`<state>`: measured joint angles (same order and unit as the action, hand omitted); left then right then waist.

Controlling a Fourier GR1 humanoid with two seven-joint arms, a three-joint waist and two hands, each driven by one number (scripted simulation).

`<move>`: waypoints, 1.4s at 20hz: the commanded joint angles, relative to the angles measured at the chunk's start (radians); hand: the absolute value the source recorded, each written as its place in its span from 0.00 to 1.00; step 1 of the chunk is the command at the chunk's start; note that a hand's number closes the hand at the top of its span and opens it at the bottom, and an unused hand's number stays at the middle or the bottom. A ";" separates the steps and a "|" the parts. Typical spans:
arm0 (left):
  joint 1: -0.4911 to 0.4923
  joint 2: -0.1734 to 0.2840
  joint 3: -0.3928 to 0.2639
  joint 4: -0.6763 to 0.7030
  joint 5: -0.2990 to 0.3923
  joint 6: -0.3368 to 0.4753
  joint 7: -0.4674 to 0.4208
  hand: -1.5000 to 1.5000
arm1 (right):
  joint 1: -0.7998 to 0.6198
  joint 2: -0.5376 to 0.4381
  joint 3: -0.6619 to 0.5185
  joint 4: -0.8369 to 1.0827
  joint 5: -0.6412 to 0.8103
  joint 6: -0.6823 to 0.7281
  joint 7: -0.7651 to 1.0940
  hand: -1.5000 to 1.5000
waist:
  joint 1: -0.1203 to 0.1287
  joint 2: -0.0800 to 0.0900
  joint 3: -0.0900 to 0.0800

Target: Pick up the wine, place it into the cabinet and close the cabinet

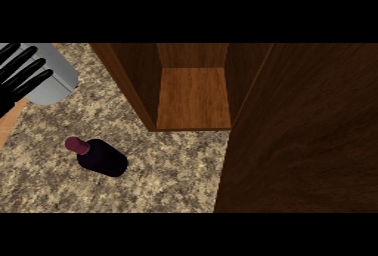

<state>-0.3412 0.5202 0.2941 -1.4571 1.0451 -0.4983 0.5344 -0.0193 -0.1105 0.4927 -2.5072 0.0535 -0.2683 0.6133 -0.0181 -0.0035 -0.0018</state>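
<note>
- Our left hand (21,75) rests upper left, fingers spread straight, holding nothing.
- The wine (101,157) stands on the counter (170,165), in front of the cabinet (193,97).
- The door (310,135) stands open; we should grasp the wine low around its body.

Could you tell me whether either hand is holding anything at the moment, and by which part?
Nothing is held. The left hand rests open at the upper left, apart from the dark purple wine bottle standing on the counter; the right hand isn't visible.
</note>
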 commanded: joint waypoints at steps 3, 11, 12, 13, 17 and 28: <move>0.032 -0.048 -0.025 -0.018 -0.060 -0.001 -0.032 0.00 | -0.070 -0.011 0.021 -0.161 0.148 -0.054 0.151 0.00 | 0.012 -0.002 0.000; 0.054 -0.131 -0.040 0.131 -0.271 -0.081 -0.216 0.00 | -0.046 -0.053 0.077 -0.162 0.168 -0.093 0.129 0.00 | -0.001 -0.001 0.000; 0.109 -0.075 0.002 0.166 -0.228 -0.167 -0.212 0.00 | 0.017 -0.113 0.058 -0.249 0.121 -0.069 0.148 0.00 | -0.008 -0.003 0.000; 0.079 -0.130 -0.035 0.198 -0.315 -0.154 -0.269 0.00 | -0.002 -0.092 0.072 -0.203 0.133 -0.081 0.095 0.00 | -0.012 0.000 0.000; 0.074 -0.105 -0.015 0.201 -0.326 -0.136 -0.269 0.00 | -0.055 -0.089 0.085 -0.179 0.177 -0.119 0.143 0.00 | 0.001 -0.002 0.000; 0.036 -0.116 -0.022 0.498 -0.534 -0.284 -0.487 0.00 | -0.063 -0.127 0.126 -0.161 0.184 -0.161 0.106 0.00 | -0.007 0.001 0.000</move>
<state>-0.2547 0.3838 0.2677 -1.0490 0.5331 -0.7567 0.0609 -0.1049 -0.2231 0.5750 -2.5080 0.0914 -0.4146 0.6577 -0.0244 -0.0022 -0.0022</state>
